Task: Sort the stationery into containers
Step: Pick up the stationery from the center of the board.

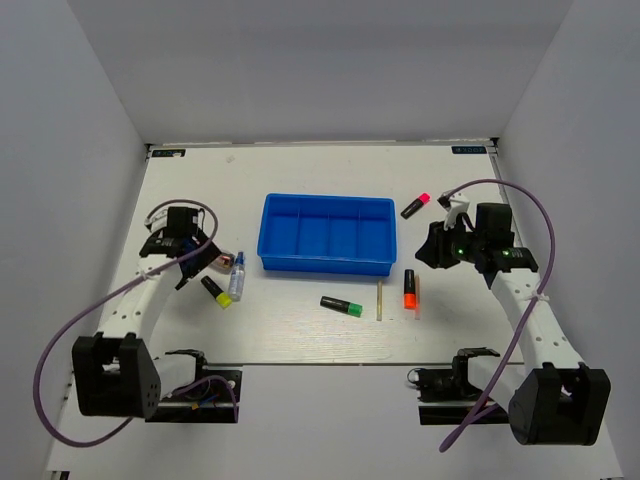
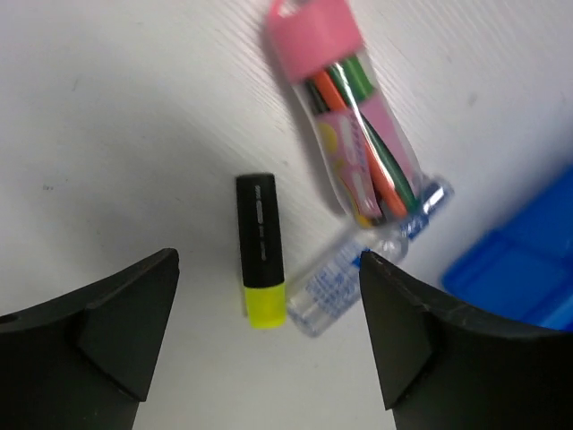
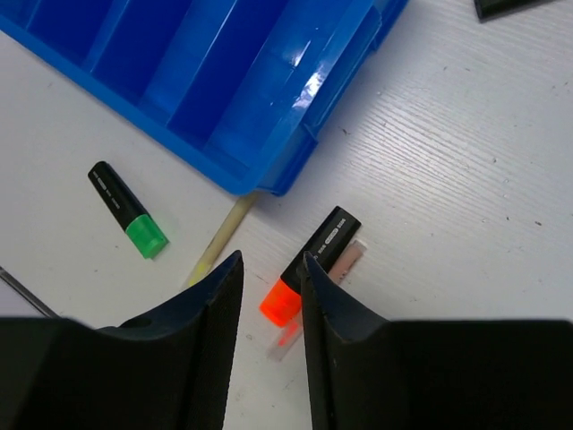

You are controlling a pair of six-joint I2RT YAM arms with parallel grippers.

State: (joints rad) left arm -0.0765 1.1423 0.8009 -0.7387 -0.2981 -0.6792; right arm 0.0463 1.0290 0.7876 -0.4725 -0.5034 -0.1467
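Left tool (image 2: 269, 260) wide apart over yellow highlighter (image 2: 258, 233); could snag adjacent bottle (image 2: 345, 273); right tool (image 3: 271, 260) nearly together, empty, too narrow for orange highlighter (image 3: 329, 237)

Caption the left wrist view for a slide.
Open left gripper above a yellow highlighter on the table, beside a clear bottle and pink-capped pen pack; blue tray at right.

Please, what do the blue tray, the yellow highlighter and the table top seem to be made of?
The blue tray looks like glossy moulded plastic: bright reflections run along its dividers. The yellow highlighter seems to be matte black plastic with a yellow end, and it shows almost no shine. The table top looks like white painted or laminated wood, since a fine grain shows. Which of the two, I cannot tell.
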